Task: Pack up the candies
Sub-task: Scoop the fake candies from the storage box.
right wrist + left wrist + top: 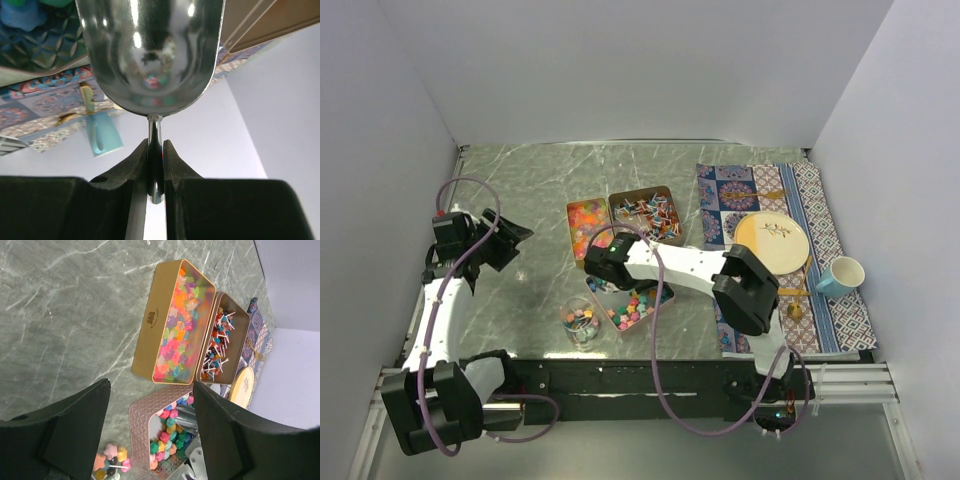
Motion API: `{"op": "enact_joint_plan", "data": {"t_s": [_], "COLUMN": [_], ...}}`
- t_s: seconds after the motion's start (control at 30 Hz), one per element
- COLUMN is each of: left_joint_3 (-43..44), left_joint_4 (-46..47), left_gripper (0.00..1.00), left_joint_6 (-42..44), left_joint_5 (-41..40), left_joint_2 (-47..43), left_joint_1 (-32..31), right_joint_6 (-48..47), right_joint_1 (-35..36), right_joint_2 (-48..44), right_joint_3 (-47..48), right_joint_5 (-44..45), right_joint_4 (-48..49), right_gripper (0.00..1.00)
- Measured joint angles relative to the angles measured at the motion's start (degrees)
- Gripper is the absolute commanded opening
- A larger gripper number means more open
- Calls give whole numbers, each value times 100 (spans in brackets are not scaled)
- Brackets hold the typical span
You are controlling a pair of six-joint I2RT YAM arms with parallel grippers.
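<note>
Lab rig: white enclosure walls (620,70)

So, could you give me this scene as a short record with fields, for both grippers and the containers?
left gripper: open, empty
right gripper: shut on metal scoop handle, at the pink tin
pink tin: open, mixed candies inside
bright-candy tin and lollipop tin: bronze, open, side by side
glass jar: some candies inside
right side: plate and blue cup on patterned cloth
</note>
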Motion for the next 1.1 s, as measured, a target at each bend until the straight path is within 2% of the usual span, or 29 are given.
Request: {"op": "enact_joint_plan", "data": {"t_s": [0.33, 0.63, 0.77, 1.1], "left_joint_3": [0, 0, 0, 0], "left_joint_4": [-17, -24, -22, -20], "left_gripper": [73, 73, 73, 73], "left_joint_6": [-42, -39, -42, -15], "left_joint_5": [7, -2, -7, -184], "left_joint_2": [-46, -181, -181, -181], "left_joint_1": [-42, -57, -57, -57], "right_joint_6": [-295, -577, -704, -962], "right_joint_1": [111, 214, 221, 238], "right_joint_2": [870, 1060, 1060, 1064], "right_joint_3": [1045, 1169, 1198, 1270], "right_joint_5": [533, 601, 466, -527], "right_joint_4": [-24, -24, -26, 11], "right_gripper": [0, 0, 0, 0]}}
